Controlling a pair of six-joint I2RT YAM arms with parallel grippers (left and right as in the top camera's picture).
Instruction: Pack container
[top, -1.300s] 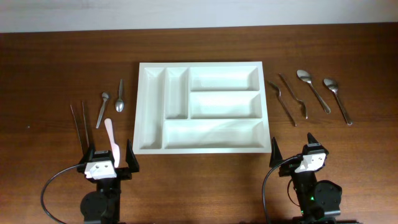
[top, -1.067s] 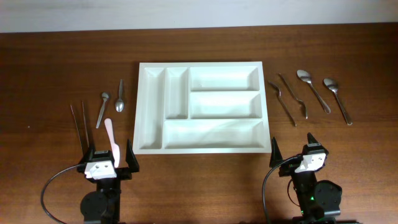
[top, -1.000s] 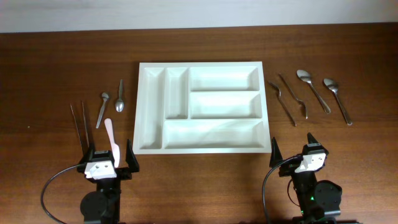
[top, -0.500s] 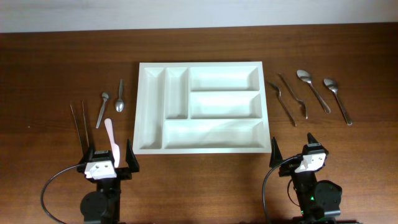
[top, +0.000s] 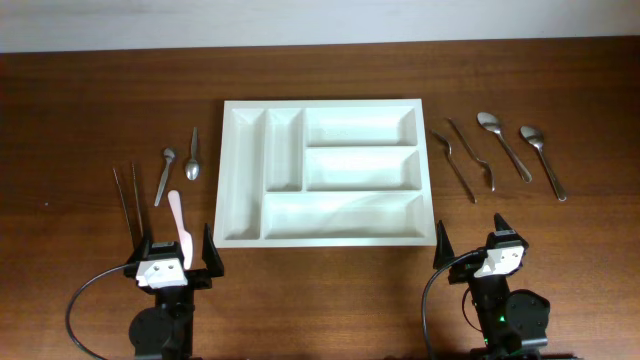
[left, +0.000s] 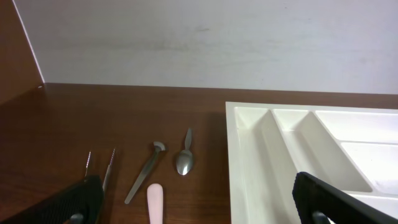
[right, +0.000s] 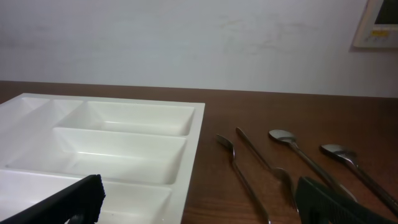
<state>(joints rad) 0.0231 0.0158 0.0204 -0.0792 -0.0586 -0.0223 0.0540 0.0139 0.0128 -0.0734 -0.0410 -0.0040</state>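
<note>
The container (top: 320, 103), a large white tray with five bare compartments, lies mid-table. Its left rim (left: 234, 155) shows in the left wrist view and its right rim (right: 194, 163) in the right wrist view. My left gripper (top: 172, 248) stands open at the near edge, left of the tray, with a pink handle (top: 179, 222) lying on the table between its fingers. At the near right, my right gripper (top: 472, 243) is open and holds nothing. In the wrist views both the left gripper (left: 199, 208) and the right gripper (right: 205, 208) show wide-apart fingers.
Left of the tray lie two small spoons (top: 192, 155) (top: 163, 175) and a pair of thin metal sticks (top: 127, 200). Right of it lie two forks (top: 455, 165) (top: 472, 152) and two spoons (top: 504, 145) (top: 543, 160). A white wall backs the table.
</note>
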